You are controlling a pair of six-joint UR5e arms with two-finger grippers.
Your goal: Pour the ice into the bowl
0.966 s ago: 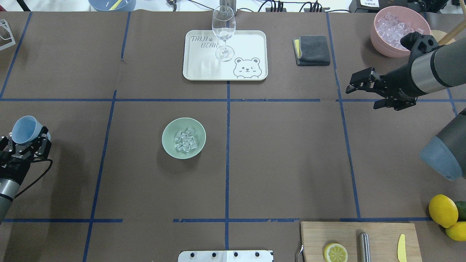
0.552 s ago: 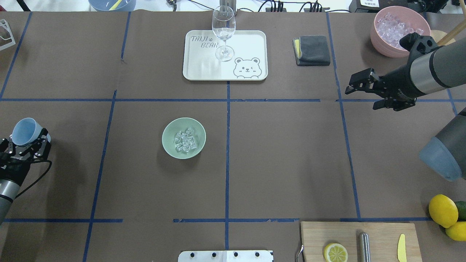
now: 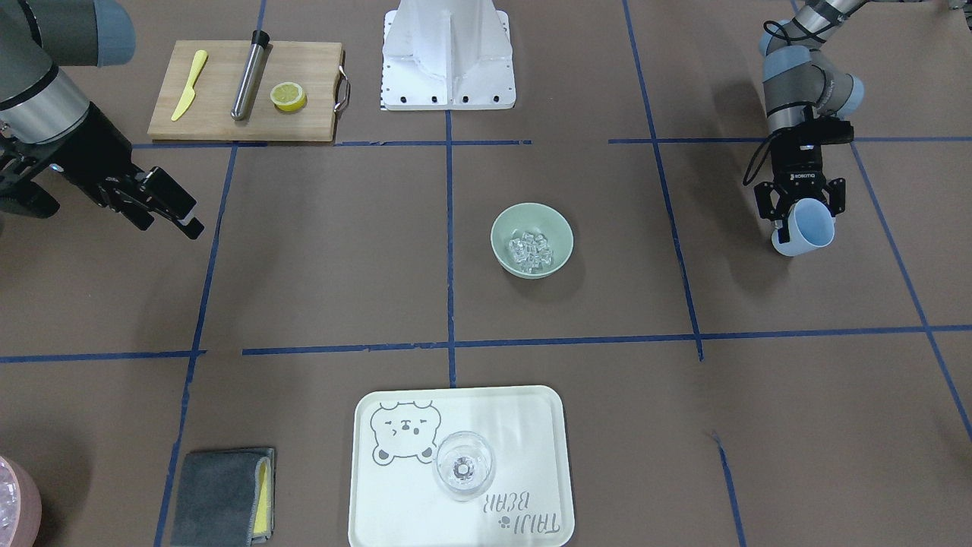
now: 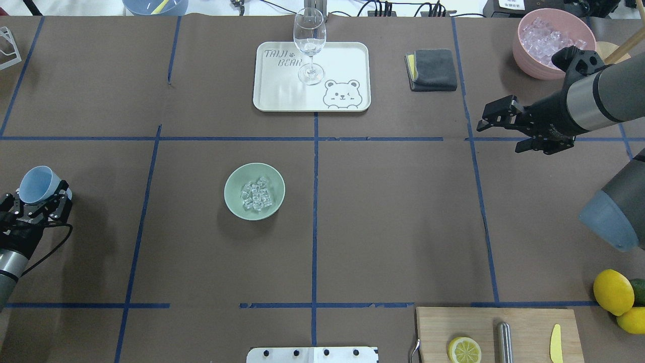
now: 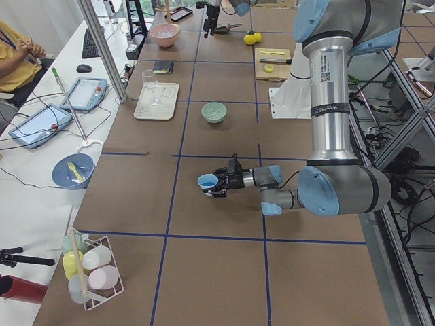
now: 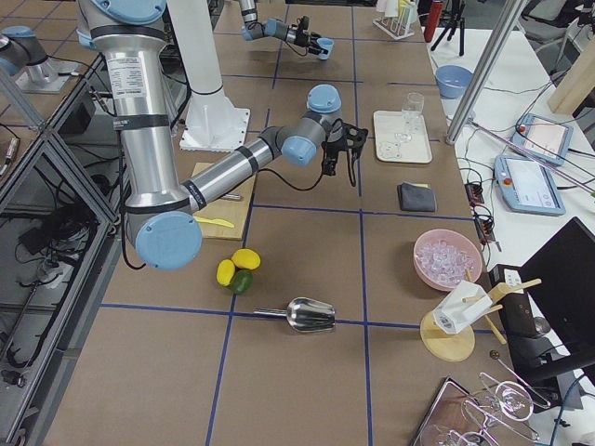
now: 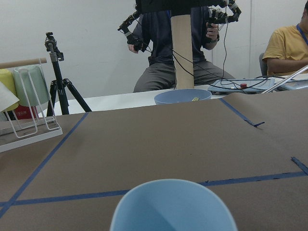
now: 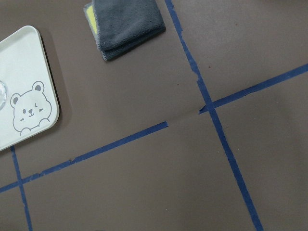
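The pale sage-green bowl [image 4: 232, 184] [image 3: 560, 230] sits near the table's middle, left of the centre tape line, and holds the ice [image 4: 256, 195] [image 3: 530, 251], a small pile of clear cubes. My left gripper [image 4: 38, 200] [image 3: 797, 207] hovers far left of the bowl, shut on a light blue cup [image 4: 36, 184] [image 7: 173, 207] whose inside looks empty. In the exterior left view the cup [image 5: 207, 182] is held low over the table. My right gripper [image 4: 501, 134] [image 3: 163, 207] hangs open at the far right with nothing between its fingers.
A pink bowl of ice [image 4: 524, 55] stands back right, a grey cloth [image 4: 432, 69] beside it. A white bear tray [image 4: 347, 60] carries a wine glass [image 4: 309, 45]. A cutting board [image 4: 438, 327] with lemon half, knife and metal tube lies front right, by lemons [image 4: 613, 291]. A metal scoop [image 6: 311, 316] lies nearby.
My left gripper has drifted slightly toward the robot with the blue cup, which now sits a bit lower. The right gripper has shifted only slightly.
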